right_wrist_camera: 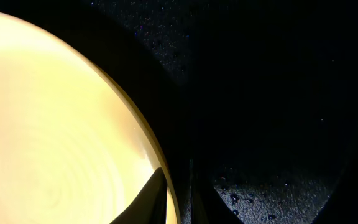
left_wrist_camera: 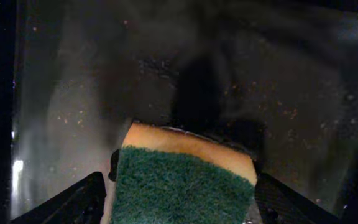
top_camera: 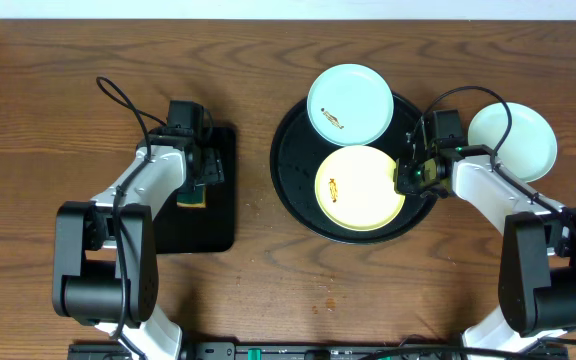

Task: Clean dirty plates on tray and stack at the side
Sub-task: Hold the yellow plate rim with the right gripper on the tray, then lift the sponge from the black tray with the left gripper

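Note:
The round black tray [top_camera: 290,170] holds a pale yellow plate [top_camera: 363,195] and, behind it, a mint-blue plate [top_camera: 353,95]; each has a small brown smear. A second mint-blue plate [top_camera: 520,145] lies on the table to the tray's right. My right gripper [top_camera: 406,178] is shut on the yellow plate's [right_wrist_camera: 55,124] right rim, one finger inside the rim and one outside [right_wrist_camera: 176,168]. My left gripper [top_camera: 197,183] stands open over a green-and-yellow sponge [left_wrist_camera: 179,196], one finger on each side [left_wrist_camera: 179,176].
The sponge [top_camera: 194,198] lies on a smaller rectangular black tray [top_camera: 208,235] at the left. The round tray's wet black floor [right_wrist_camera: 272,93] fills the right part of the right wrist view. Brown wooden table [top_camera: 268,300] lies all round.

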